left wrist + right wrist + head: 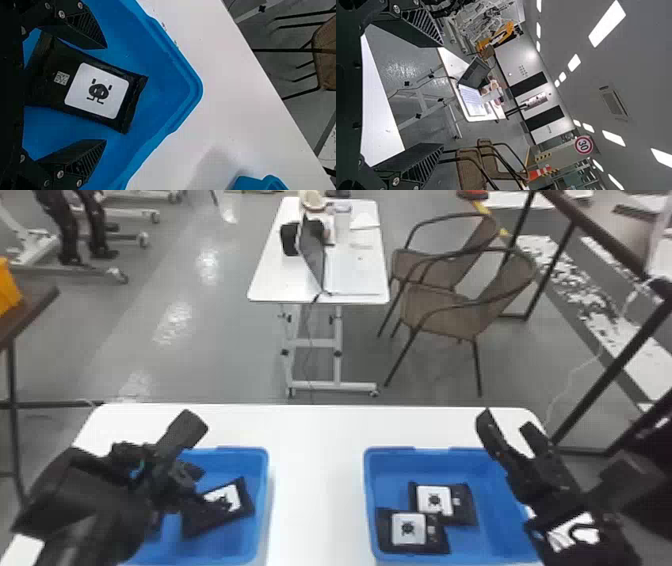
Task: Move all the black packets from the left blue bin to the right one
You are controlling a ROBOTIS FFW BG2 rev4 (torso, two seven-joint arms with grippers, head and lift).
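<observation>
A white worktop [317, 490] with rounded far corners carries two blue bins, the left blue bin [261, 470] and the right blue bin [400, 464], with a bare strip between them. Grey, glossy floor [235, 355] spreads beyond, catching streaks of light. Out there is a white table [275, 282] on castors with an open laptop [314, 255] on it, a cable trailing down, and two brown armchairs [435, 312] [425, 265] beside it. At the left edge, a brown tabletop [32, 307] holds something orange [7, 290]. The right wrist view takes in a grey ceiling [641, 59] with bright light panels [607, 23], a round red-rimmed sign [584, 145] and an orange-and-white cone [540, 173].

The left gripper [211, 464] is over the left blue bin, jaws wide open, one to each side of a black packet [235, 494] lying label up. Two more black packets [465, 502] [385, 530] lie in the right blue bin, the nearer overlapping the farther. The right gripper [506, 422] is near that bin's far outer corner, jaws spread and empty.
</observation>
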